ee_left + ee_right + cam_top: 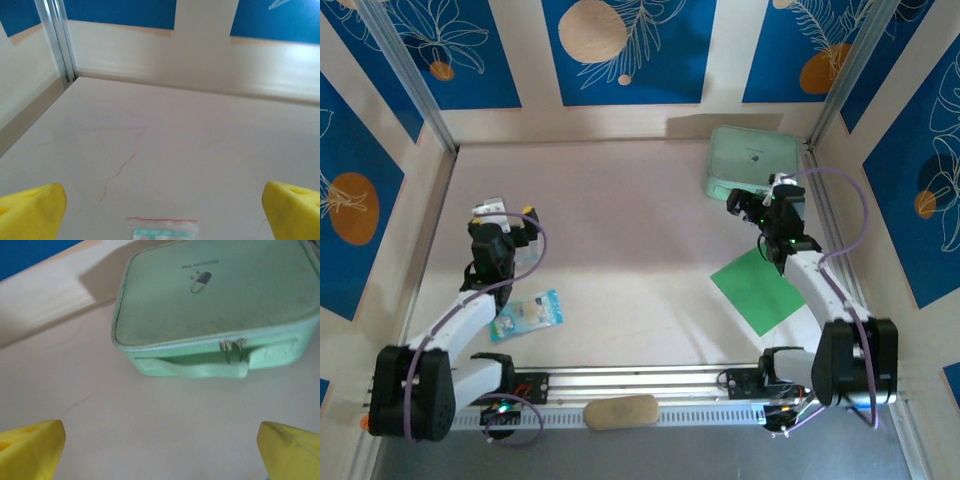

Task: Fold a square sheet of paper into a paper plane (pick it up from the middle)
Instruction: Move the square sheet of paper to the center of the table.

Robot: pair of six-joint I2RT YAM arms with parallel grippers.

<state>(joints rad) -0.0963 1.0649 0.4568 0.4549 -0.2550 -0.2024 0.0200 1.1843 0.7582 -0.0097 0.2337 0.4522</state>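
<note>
The square sheet of paper (754, 292) is bright green and lies flat and unfolded on the table at the right, turned like a diamond. The right arm's forearm crosses above its right corner. My right gripper (763, 207) (160, 450) hovers beyond the sheet, open, facing the mint case; its yellow fingertips (31, 447) stand wide apart with bare table between them. My left gripper (506, 216) (161, 210) is at the left, far from the sheet. It is open too, its yellow fingertips (31, 212) holding nothing.
A pale mint-green zipped case (752, 160) (210, 305) sits at the back right, just ahead of the right gripper. A small clear packet (162, 229) lies just in front of the left gripper. Another packet with blue print (528, 315) lies near the left arm. A tan oval pad (620, 411) rests on the front rail.
</note>
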